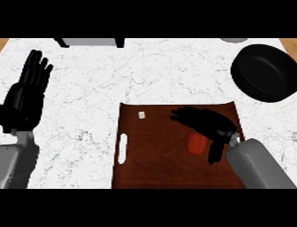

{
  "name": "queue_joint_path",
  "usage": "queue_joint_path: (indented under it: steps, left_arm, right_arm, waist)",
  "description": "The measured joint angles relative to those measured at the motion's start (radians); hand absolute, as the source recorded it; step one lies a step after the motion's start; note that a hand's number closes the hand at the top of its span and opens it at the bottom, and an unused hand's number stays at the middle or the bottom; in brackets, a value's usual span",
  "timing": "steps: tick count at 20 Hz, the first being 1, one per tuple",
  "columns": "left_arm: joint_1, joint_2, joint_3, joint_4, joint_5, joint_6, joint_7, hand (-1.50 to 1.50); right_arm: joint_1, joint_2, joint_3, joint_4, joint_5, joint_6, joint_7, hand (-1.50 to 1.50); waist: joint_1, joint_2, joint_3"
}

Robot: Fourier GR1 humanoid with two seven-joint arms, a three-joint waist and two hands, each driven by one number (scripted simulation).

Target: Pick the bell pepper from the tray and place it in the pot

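Pepper (196,142) lies red on the brown tray (157,164), partly hidden under the right hand (206,123). That hand sits over it with fingers spread out and thumb hanging down beside it (not wrapped around it). The left hand (26,93) rests open at the left edge, fingers up. The black pot (266,72) waits far right on the counter (144,75), its handle cut off.

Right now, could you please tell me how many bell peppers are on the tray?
1: a red bell pepper on the right part of the tray, beside the right hand, which may hide others.
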Motion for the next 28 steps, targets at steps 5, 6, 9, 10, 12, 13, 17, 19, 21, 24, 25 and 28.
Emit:
queue_joint_path:
  steps: [5,6,9,10,12,13,17,19,21,24,25,28]
  left_arm:
    - [0.008,-0.012,0.000,-0.007,-0.009,-0.011,0.001,0.00]
    - [0.012,-0.019,-0.002,-0.011,-0.011,-0.007,0.000,0.00]
    - [0.008,-0.017,0.006,-0.012,-0.015,-0.007,0.001,0.00]
    - [-0.006,-0.016,0.006,-0.015,-0.019,-0.002,0.013,0.00]
    - [-0.018,-0.012,0.019,0.003,-0.015,-0.010,0.005,0.00]
    - [-0.018,-0.006,0.024,-0.002,-0.012,-0.015,0.013,0.00]
    - [-0.005,-0.021,0.016,-0.022,-0.027,0.000,0.020,0.00]
    - [0.008,-0.025,0.014,-0.036,-0.030,0.001,0.024,0.00]
    - [0.023,-0.023,0.020,-0.032,-0.027,-0.011,0.007,0.00]
    - [0.027,-0.024,0.024,-0.040,-0.027,-0.012,0.014,0.00]
    - [0.023,-0.026,0.022,-0.035,-0.030,-0.009,0.014,0.00]
    - [0.019,-0.026,0.021,-0.027,-0.028,-0.016,0.017,0.00]
  right_arm:
    - [-0.025,0.024,0.016,0.049,0.040,-0.007,-0.058,1.50]
    - [-0.027,0.023,0.024,0.059,0.049,-0.027,-0.090,1.50]
    - [-0.039,0.049,0.043,0.076,0.080,-0.071,-0.125,1.50]
    - [-0.031,0.050,0.049,0.067,0.090,-0.086,-0.137,1.50]
    - [-0.030,0.054,0.050,0.064,0.100,-0.095,-0.157,1.50]
    - [-0.017,0.059,0.057,0.046,0.108,-0.097,-0.153,1.50]
    - [0.003,0.068,0.053,0.014,0.131,-0.109,-0.147,1.50]
    - [0.026,0.067,0.047,-0.025,0.146,-0.130,-0.127,1.50]
    - [0.049,0.070,0.042,-0.072,0.161,-0.151,-0.101,1.50]
    - [0.095,0.074,0.020,-0.166,0.161,-0.158,-0.050,1.50]
    - [0.102,0.101,0.024,-0.205,0.169,-0.143,0.002,1.50]
    - [0.095,0.174,0.069,-0.272,0.164,-0.127,0.212,1.50]
  waist:
    - [0.001,-0.005,-0.006]
    - [0.002,-0.007,-0.008]
    - [0.001,-0.011,-0.013]
    - [0.000,-0.013,-0.014]
    - [-0.001,-0.013,-0.014]
    - [-0.002,-0.014,-0.015]
    - [-0.003,-0.013,-0.013]
    - [-0.006,-0.011,-0.012]
    - [-0.008,-0.009,-0.010]
    - [-0.013,-0.007,-0.006]
    - [-0.015,-0.007,-0.005]
    - [-0.009,-0.005,-0.002]
